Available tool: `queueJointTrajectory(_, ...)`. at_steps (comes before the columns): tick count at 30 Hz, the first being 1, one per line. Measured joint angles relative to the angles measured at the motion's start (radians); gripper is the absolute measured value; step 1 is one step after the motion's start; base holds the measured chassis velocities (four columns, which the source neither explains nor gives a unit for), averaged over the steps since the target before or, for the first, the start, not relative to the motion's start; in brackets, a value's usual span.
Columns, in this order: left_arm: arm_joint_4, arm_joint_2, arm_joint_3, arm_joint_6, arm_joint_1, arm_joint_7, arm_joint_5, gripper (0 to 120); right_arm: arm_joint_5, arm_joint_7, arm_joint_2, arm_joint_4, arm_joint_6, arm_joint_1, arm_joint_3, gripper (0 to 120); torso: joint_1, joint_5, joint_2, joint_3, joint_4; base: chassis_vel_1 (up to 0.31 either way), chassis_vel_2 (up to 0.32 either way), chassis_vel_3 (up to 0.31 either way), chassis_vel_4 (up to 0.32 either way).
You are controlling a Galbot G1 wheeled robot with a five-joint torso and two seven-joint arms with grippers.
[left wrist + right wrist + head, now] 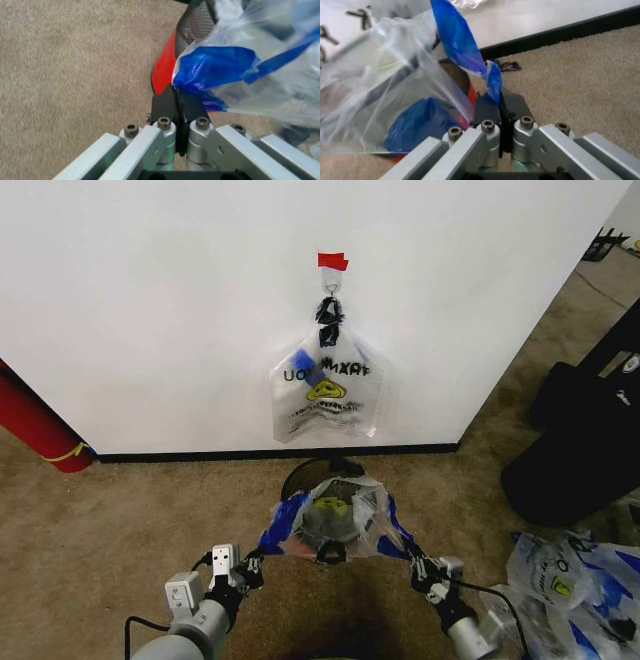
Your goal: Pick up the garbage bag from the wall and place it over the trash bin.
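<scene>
In the head view the garbage bag point(335, 520) is stretched wide between the two arms, low in front of the robot and over the trash bin point(312, 473), whose black mesh rim shows just behind the plastic. The left gripper point(258, 558) holds the bag's left blue-printed corner and the right gripper point(412, 561) holds the right one. This view takes in the white wall point(160, 310), with a second bag point(328, 392) hanging from a small hook point(330, 283) under a red tape strip point(332, 261). More bags of the same kind point(565, 580) lie on the carpet at the right.

The left wrist view brings out what the head view cannot: the left jaws are pressed fully together on a blue fold of the bag point(215, 69), and beside them the bin's red base point(165, 71) and mesh wall point(197, 20) stand on the carpet point(75, 75).

The right wrist view shows the right jaws likewise clamped tight, on a thin blue strip of the handle point(492, 80). Through the clear plastic, the bag hangs slack into the bin, with a blue patch point(420, 123) low inside it; what else lies in the bin cannot be told.
</scene>
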Motion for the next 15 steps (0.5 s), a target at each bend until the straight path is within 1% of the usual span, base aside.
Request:
queueJointTrajectory(1,0.000,0.000,0.000,0.000,0.000,0.000,0.000,0,0.000,0.000,0.000,0.000,0.000,0.000,0.000,0,0.000,0.0000,0.000,0.000,0.0000,0.000,0.000,0.000,0.000)
queueJointTrajectory(6,0.084,-0.031,0.038,0.014,-0.093,-0.001,-0.002,0,0.040,0.038,-0.014,-0.048,-0.071,0.093,-0.025,0,0.000,-0.0002,0.000,0.000,-0.0001,0.000,0.000,0.000,0.000)
queueJointTrajectory(10,0.107,-0.040,0.052,0.029,-0.115,0.002,-0.003,0,0.043,0.057,-0.028,-0.087,-0.108,0.144,-0.051,0,0.000,0.0001,0.000,0.000,0.0000,0.000,0.000,0.000,0.000)
queueJointTrajectory(13,0.133,-0.048,0.062,0.032,-0.131,0.010,0.000,0,0.005,0.064,-0.038,-0.139,-0.114,0.198,-0.088,0,0.000,0.0001,0.000,0.000,0.0000,0.000,0.000,0.000,0.000)
queueJointTrajectory(15,0.139,-0.051,0.064,0.032,-0.135,0.010,0.002,0,0.001,0.065,-0.038,-0.145,-0.115,0.205,-0.094,0,0.000,0.0000,0.000,0.000,0.0000,0.000,0.000,0.000,0.000)
